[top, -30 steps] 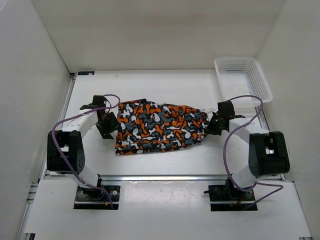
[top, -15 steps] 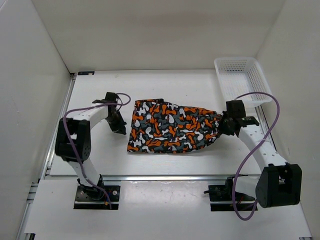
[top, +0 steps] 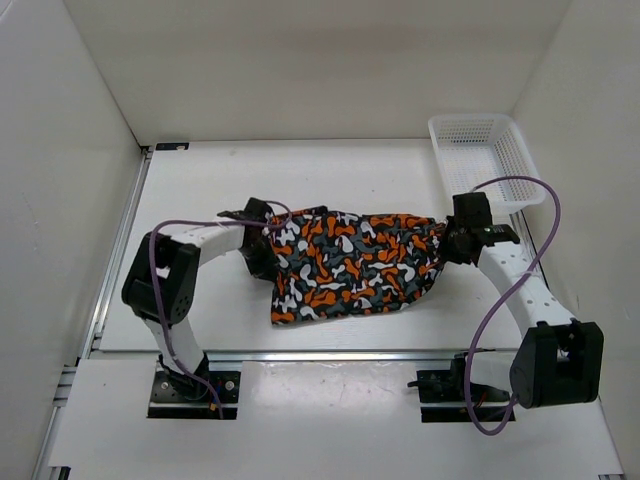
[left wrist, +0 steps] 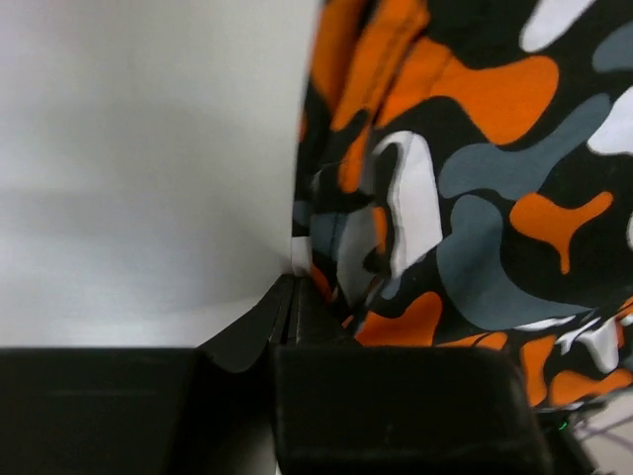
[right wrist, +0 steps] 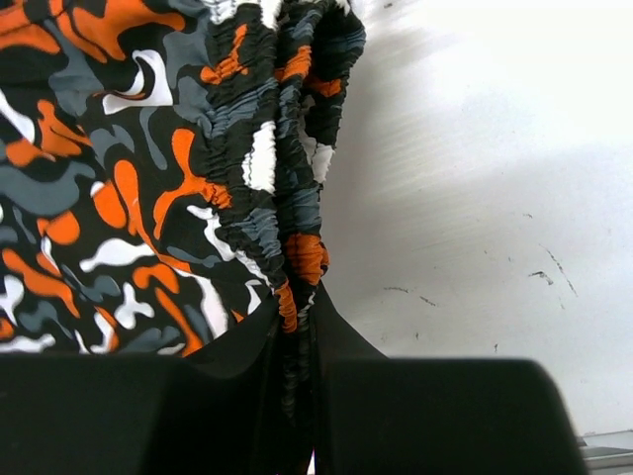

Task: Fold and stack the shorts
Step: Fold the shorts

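The shorts (top: 355,265), printed in orange, black, grey and white blotches, lie stretched across the middle of the table between both arms. My left gripper (top: 262,257) is shut on their left edge. In the left wrist view its tips (left wrist: 295,287) meet on a fold of the shorts (left wrist: 475,198). At the right end my right gripper (top: 450,243) is shut on the gathered elastic waistband. In the right wrist view that ruched band (right wrist: 297,257) runs down between the gripper's closed tips (right wrist: 297,309).
A white mesh basket (top: 485,160) stands at the back right corner, just behind the right arm. White walls enclose the table (top: 200,180) on the left, back and right. Purple cables loop over both arms.
The left gripper has travelled right onto the shorts' left edge and closed on it. That edge has shifted right and the cloth has bunched. The right gripper keeps its hold, but has risen and moved sideways.
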Available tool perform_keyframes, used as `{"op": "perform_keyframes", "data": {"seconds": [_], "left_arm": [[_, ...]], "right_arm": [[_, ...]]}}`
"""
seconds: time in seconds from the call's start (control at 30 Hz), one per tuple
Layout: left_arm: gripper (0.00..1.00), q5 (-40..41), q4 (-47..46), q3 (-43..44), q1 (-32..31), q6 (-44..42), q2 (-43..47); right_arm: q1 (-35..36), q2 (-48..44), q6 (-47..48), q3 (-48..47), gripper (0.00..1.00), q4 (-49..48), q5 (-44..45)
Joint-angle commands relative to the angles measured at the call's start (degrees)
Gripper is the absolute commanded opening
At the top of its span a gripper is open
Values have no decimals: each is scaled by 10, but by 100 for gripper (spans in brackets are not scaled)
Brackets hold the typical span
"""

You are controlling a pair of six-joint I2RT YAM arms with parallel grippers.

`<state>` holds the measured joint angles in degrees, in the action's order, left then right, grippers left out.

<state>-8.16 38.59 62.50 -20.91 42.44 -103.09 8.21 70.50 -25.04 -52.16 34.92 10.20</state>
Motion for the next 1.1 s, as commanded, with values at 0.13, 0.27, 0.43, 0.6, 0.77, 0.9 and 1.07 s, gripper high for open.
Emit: {"op": "perform_keyframes", "data": {"seconds": [0.13, 0.27, 0.43, 0.6, 0.77, 0.9, 1.07], "left_arm": [[11, 9, 4, -123, -50, 77, 151], [11, 19, 4, -124, 1, 53, 197], [11, 14, 4, -94, 24, 29, 128], [11, 9, 4, -43, 16, 9, 42], [11, 3, -1, -25, 16, 9, 22], [11, 3, -1, -19, 16, 9, 17], [11, 3, -1, -31, 33, 9, 29]], "right_arm": [[-3, -11, 20, -36, 0, 24, 11], [4, -5, 20, -52, 0, 24, -1], [34, -5, 14, -87, 0, 24, 16], [85, 6, 14, -130, 0, 45, 28], [233, 40, -5, -186, 0, 73, 113], [362, 100, -11, -257, 0, 95, 188], [497, 221, -5, -350, 0, 110, 238]]}}
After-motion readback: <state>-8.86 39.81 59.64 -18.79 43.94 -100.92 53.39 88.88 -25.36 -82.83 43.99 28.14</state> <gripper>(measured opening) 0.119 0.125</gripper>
